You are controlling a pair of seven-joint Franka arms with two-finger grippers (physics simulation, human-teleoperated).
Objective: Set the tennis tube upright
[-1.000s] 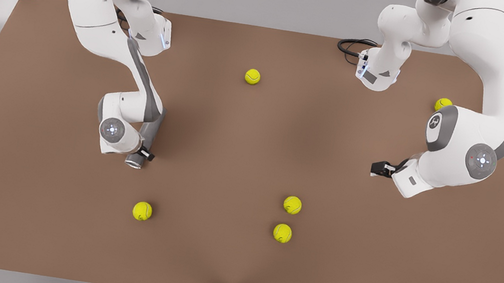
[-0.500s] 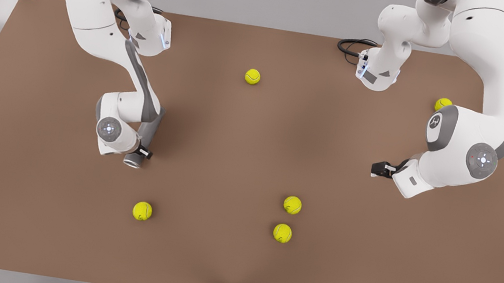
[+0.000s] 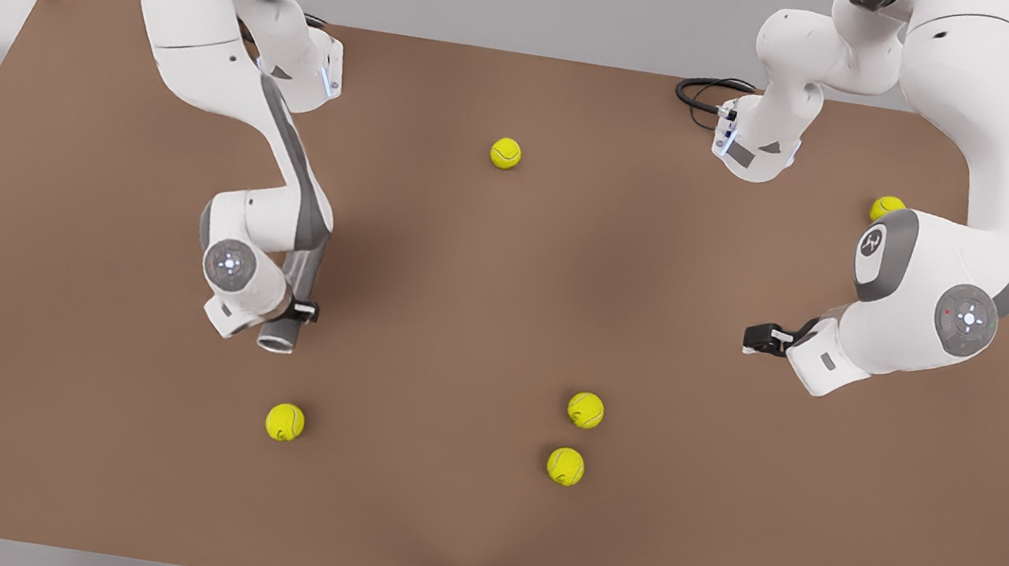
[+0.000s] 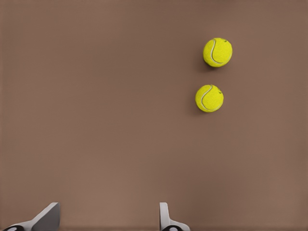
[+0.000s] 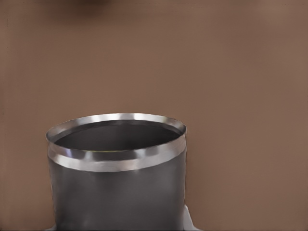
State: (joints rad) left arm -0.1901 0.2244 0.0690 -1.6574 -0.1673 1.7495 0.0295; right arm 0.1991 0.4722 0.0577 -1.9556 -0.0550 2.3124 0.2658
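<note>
The tennis tube (image 3: 284, 334) is a grey cylinder with a silvery rim. It is on the front view's left, partly hidden under the arm's wrist. Its open rimmed end points toward the table's near edge. My right gripper (image 3: 297, 311) is shut on the tube close to that rim. In the right wrist view the tube (image 5: 118, 187) stands close up, with its rim (image 5: 115, 161) and dark hollow mouth tilted toward the wrist camera. My left gripper (image 3: 756, 339) waits on the front view's right, above the table. In the left wrist view its fingertips (image 4: 166, 219) stand apart with nothing between them.
Several yellow tennis balls lie on the brown table (image 3: 427, 514). One ball (image 3: 285, 421) lies just in front of the tube. A pair of balls (image 3: 586, 409) (image 3: 566, 466) lies near the middle front. Other balls (image 3: 505, 154) (image 3: 886, 207) lie toward the back. A black cable (image 3: 702, 92) lies at the back edge.
My right gripper and the tube have shifted slightly toward the near edge and the front view's right, and the rim end now sits lower in the picture. The left arm has stayed still.
</note>
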